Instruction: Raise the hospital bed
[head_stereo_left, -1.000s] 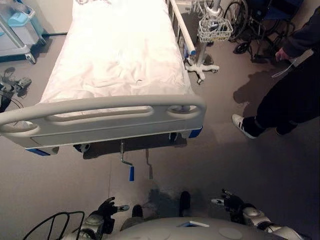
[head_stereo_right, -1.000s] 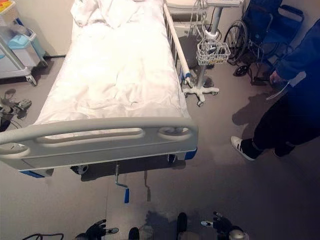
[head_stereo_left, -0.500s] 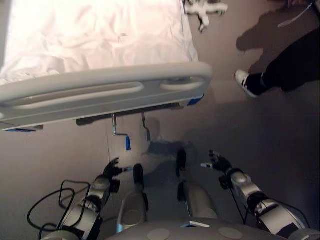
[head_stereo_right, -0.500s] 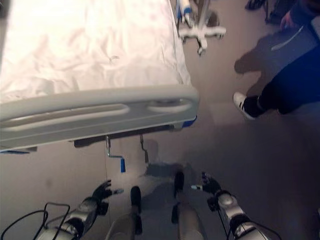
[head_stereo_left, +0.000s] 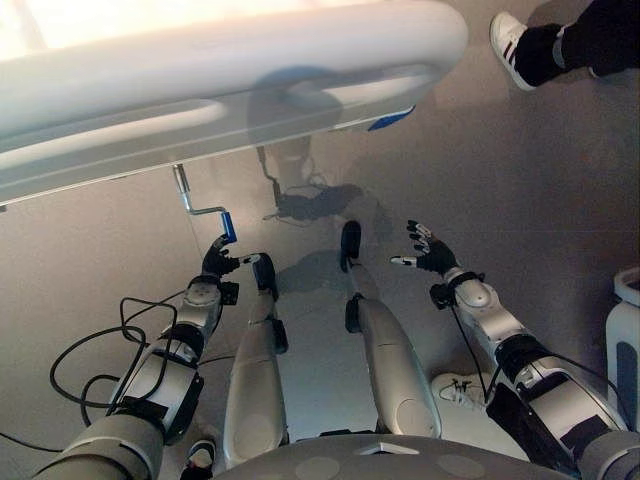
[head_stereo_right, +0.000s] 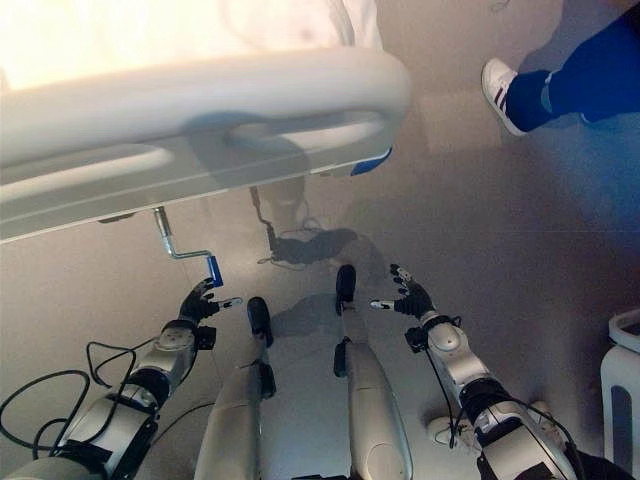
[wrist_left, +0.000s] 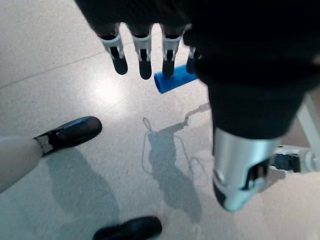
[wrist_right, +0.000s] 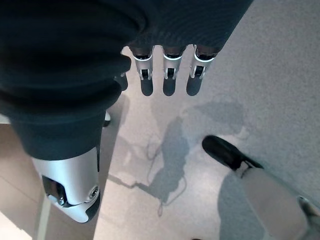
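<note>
Blue crank grip (head_stereo_left: 229, 226) sits just beyond the left hand (head_stereo_left: 213, 263) — fingers spread, empty — right hand (head_stereo_left: 430, 254) likewise splayed.

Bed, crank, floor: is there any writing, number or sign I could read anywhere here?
None can be read.
Footboard: plain grey, no print visible.
Crank handle: plain blue.
Left hand, right hand: no markings.

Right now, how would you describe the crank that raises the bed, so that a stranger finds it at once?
Start at the wide grey plastic footboard of the bed. Below its underside, a bent metal crank with a blue grip hangs over the floor, just beyond the left hand. The thin dark shape beside it is only its shadow.
</note>
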